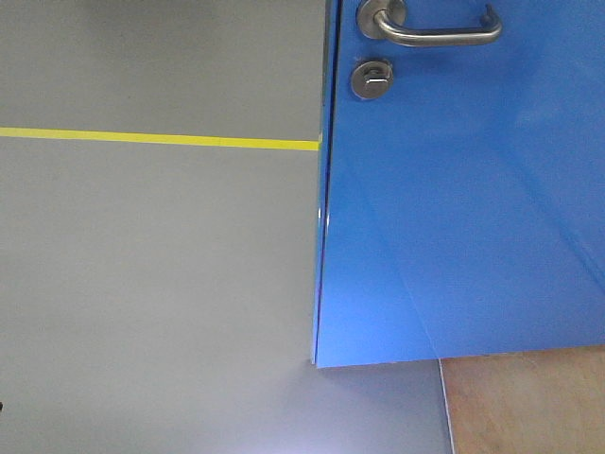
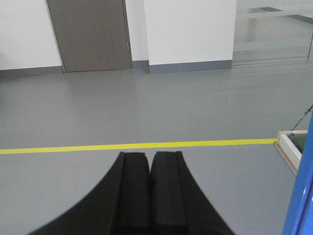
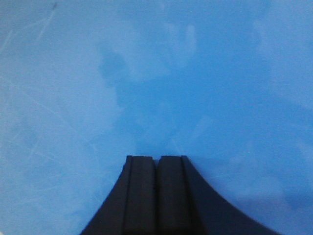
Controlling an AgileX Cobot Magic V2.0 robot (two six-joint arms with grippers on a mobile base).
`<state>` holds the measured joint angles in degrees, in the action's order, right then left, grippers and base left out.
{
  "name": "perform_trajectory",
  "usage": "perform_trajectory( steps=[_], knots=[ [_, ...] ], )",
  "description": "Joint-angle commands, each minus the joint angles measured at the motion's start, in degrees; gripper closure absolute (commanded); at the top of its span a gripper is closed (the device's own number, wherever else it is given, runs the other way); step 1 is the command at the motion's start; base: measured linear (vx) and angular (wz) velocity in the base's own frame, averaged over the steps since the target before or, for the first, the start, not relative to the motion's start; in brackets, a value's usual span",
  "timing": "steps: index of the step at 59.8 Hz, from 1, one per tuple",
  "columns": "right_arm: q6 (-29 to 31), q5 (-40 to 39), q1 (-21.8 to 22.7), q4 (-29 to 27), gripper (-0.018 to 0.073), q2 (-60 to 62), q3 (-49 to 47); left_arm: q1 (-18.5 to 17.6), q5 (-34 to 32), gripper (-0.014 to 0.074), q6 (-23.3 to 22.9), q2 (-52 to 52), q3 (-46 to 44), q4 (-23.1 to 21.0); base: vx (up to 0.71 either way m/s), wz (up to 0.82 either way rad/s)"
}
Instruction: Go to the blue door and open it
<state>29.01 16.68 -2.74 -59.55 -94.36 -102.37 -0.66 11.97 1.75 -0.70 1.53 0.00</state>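
The blue door [image 1: 463, 208] fills the right of the front view, with its silver lever handle [image 1: 435, 28] and round thumb-turn lock [image 1: 371, 78] at the top. Its free edge runs down the middle of that view. A sliver of the door [image 2: 301, 196] shows at the right edge of the left wrist view. My left gripper [image 2: 150, 155] is shut and empty, pointing over the grey floor to the left of the door. My right gripper [image 3: 157, 158] is shut and empty, close to the door's blue face [image 3: 146, 73], which fills its view.
A yellow floor line [image 1: 161, 139] crosses the grey floor and also shows in the left wrist view [image 2: 146, 145]. A pale plywood surface [image 1: 529, 402] lies under the door. A white frame [image 2: 291, 149] stands by the door; a grey door [image 2: 90, 34] and white walls stand far off.
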Motion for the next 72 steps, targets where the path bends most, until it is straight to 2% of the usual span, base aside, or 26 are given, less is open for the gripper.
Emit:
perform_trajectory(
  steps=[1, 39, 72],
  knots=[
    [0.5, -2.8, 0.2, -0.3, 0.0567, 1.9, -1.6, -0.4, -4.8, 0.0526, -0.2, -0.8, 0.3, 0.0, 0.24, -0.03],
    [0.5, -2.8, 0.2, -0.3, 0.0567, 1.5, -1.6, -0.4, -4.8, 0.0526, -0.2, -0.8, 0.3, 0.0, 0.2, -0.04],
    [0.5, -2.8, 0.2, -0.3, 0.0567, -2.1, -1.6, -0.4, -4.8, 0.0526, -0.2, -0.8, 0.3, 0.0, 0.02, -0.01]
  ],
)
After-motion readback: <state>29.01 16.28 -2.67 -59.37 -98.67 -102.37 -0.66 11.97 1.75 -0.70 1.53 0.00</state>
